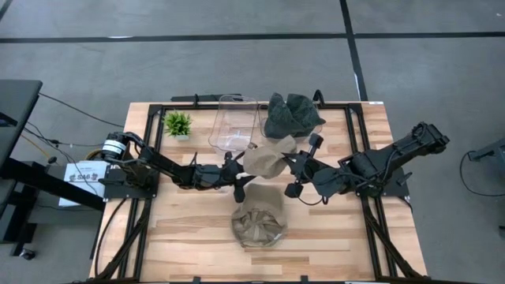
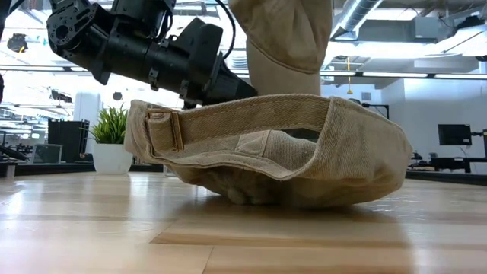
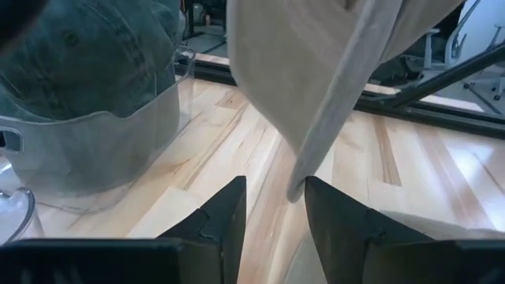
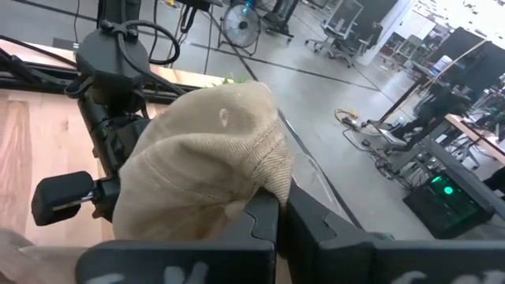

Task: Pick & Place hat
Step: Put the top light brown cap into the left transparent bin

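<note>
My right gripper [image 1: 290,162] is shut on a tan hat [image 1: 267,158], which hangs above the table's middle. My left gripper [image 3: 274,185] stands open beside it, and the hat's brim edge [image 3: 297,189] hangs down into the gap between its fingers. A second tan hat [image 1: 258,221] lies upside down on the table nearer the front edge, resting on its crown with its strap [image 2: 163,129] up. A dark green hat [image 1: 292,114] sits in a clear bin [image 3: 102,150] at the back. My left gripper stands with a finger on either side of the brim's lower edge [image 3: 297,189]; whether a finger touches it, I cannot tell. My right gripper pinches a fold of the crown's cloth [image 4: 264,185] between its two shut fingers, coming nearly level from the table's right. The hat is lifted clear, its brim hanging down.
An empty clear container [image 1: 234,122] stands at the back next to the bin, and a small potted plant [image 1: 177,124] at the back left. Black frame rails [image 1: 357,158] run along the table's sides. Bare wood lies at the front left and right.
</note>
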